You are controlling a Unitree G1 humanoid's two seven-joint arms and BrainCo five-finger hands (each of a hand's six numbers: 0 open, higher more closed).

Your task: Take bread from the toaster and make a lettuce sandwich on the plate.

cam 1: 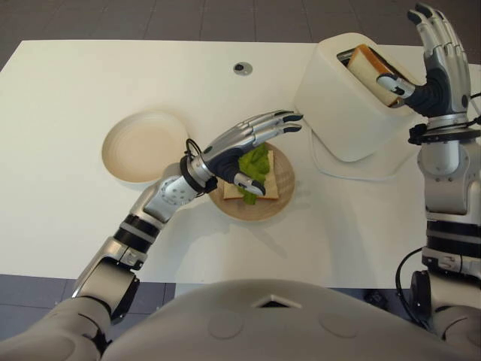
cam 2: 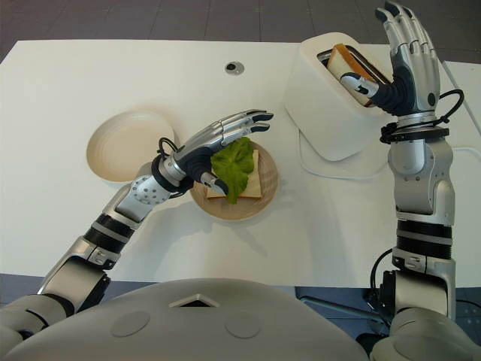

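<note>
The bread slice (cam 1: 368, 66), light and crumbly, sticks tilted out of the toaster (cam 1: 349, 120), where the right hand (cam 1: 440, 71), fingers spread and thumb above it, should pinch its flat faces gently; the left hand (cam 1: 240, 144) hovers spread and empty left of the toaster.

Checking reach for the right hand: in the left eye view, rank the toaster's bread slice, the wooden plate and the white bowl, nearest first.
1. bread slice, in the toaster, beside the right hand.
2. wooden plate, table centre.
3. white bowl, far left.
</note>
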